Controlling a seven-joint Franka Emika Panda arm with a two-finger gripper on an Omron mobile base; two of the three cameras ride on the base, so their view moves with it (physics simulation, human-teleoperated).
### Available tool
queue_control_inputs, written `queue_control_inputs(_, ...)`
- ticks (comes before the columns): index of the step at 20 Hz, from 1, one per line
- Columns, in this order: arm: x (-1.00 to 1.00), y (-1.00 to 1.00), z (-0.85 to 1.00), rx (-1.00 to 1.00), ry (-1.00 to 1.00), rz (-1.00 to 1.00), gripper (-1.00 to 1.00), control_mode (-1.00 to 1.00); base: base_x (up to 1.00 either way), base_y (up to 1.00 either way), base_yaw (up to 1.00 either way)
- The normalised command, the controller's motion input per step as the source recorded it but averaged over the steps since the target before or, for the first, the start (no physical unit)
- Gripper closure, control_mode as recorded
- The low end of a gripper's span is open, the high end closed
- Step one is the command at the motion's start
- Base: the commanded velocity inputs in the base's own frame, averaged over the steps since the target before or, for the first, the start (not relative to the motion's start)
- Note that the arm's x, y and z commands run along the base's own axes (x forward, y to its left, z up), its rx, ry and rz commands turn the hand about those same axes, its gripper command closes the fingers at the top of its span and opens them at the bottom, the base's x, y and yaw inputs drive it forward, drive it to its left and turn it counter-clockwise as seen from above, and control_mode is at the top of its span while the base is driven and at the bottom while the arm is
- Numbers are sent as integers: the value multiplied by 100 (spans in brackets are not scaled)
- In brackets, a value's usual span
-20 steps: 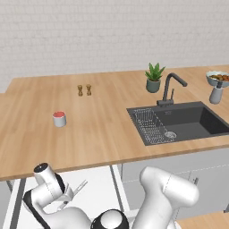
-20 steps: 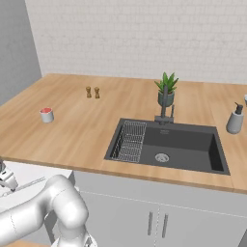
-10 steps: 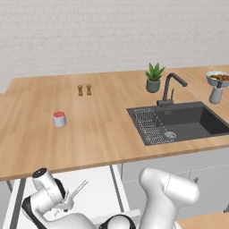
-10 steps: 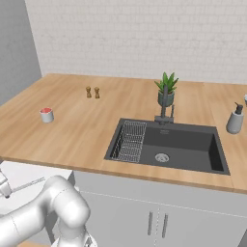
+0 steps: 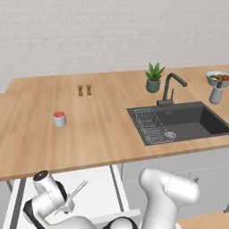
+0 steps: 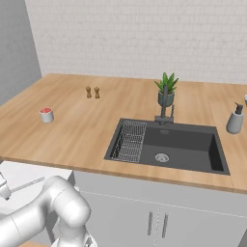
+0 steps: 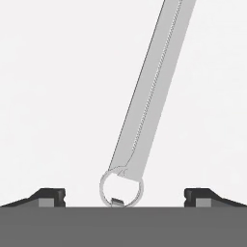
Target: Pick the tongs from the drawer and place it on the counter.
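Currently my gripper [image 7: 123, 197] hangs low over the open drawer [image 5: 100, 188], below the front edge of the counter [image 5: 103, 125]. In the hand view my two fingertips [image 7: 48, 197] stand wide apart, one at each lower corner, with nothing pressed between them: the claw is open.

The tongs [image 7: 147, 106] lie on the flat white floor of the drawer. In the hand view they run from the ring at their joined end, which sits midway between my fingertips at the bottom, up and to the right as one long pale strip. I can tell from this view that the ring does not touch my fingers; both pads are well clear of the metal arms.

From the left base view, the tongs [image 5: 74, 194] show as a thin grey sliver just beside my wrist. From the right base view, the tongs [image 6: 26, 185] reach out past the white arm over the drawer [image 6: 29, 173].

On the counter [image 6: 87, 125] stand:
- a small red-topped cup [image 5: 59, 119];
- two brown shakers [image 5: 84, 90];
- a potted plant [image 5: 154, 78] behind the black sink [image 5: 179, 123].
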Motion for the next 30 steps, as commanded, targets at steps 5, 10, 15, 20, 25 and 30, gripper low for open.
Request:
queue_control_inputs(5,11,-5,-21,-1,0,0,-100,-100,0,0,0)
queue_control_inputs(10,1,-6,-22,3,0,0,-100,-100,0,0,0)
queue_control_inputs(15,0,0,-54,5,0,0,100,-100,0,0,0)
queue_control_inputs(20,0,0,-20,2,0,0,100,-100,0,0,0)
queue_control_inputs(25,0,0,-1,0,0,0,100,-100,0,0,0)
queue_control_inputs(30,-3,10,29,-3,2,-3,100,-100,0,0,0)
